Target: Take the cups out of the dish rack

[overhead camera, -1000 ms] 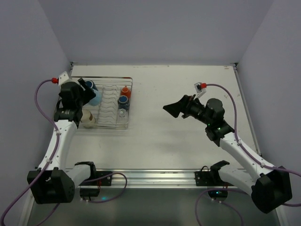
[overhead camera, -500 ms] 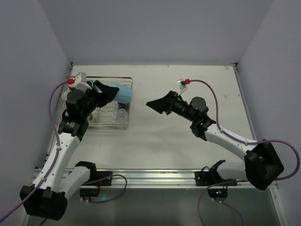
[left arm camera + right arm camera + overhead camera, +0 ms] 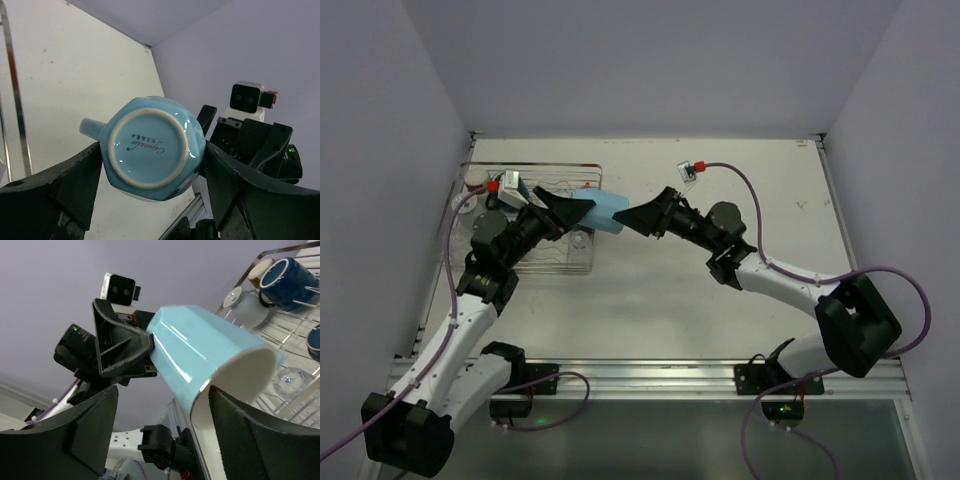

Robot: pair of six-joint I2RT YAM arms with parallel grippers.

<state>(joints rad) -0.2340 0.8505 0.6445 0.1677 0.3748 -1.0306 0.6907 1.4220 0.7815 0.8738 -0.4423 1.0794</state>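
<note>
Left claw [image 3: 152, 172] holds blue mug [image 3: 150, 142]; rack [image 3: 560, 268] holds cups [image 3: 290, 277].

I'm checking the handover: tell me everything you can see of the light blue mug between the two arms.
The glossy light blue faceted ceramic-looking mug has a pale rim, a stubby side handle and a printed mark on its ringed base. It lies roughly horizontal in the air by the silver wire dish rack, base end clamped in the left tool, open rim between the spread fingers of the right tool.
</note>
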